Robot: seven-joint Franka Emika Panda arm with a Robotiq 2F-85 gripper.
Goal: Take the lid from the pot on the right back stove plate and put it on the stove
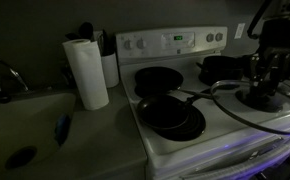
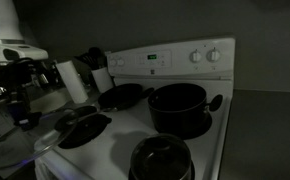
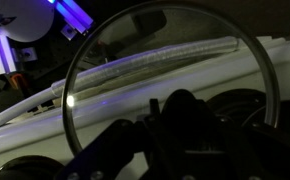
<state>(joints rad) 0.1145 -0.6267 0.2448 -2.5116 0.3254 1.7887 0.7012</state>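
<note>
My gripper (image 3: pixel 180 118) is shut on the dark centre knob of the wide glass lid (image 3: pixel 165 55). The lid fills the wrist view, and the white stove shows through the glass. In both exterior views the gripper (image 1: pixel 263 84) (image 2: pixel 23 105) holds the lid clear of the pot. The wide black pot (image 1: pixel 222 68) (image 2: pixel 178 106) stands uncovered on the back right plate of the white stove (image 1: pixel 171 43) (image 2: pixel 170 60). The room is dark, so the lid itself is hard to make out in the exterior views.
Two black frying pans (image 1: pixel 158 79) (image 1: pixel 171 116) sit on the left plates. A smaller dark saucepan with a knobbed lid (image 2: pixel 160 158) is on the front right plate. A paper towel roll (image 1: pixel 86 72) and a sink (image 1: pixel 25 130) are beside the stove.
</note>
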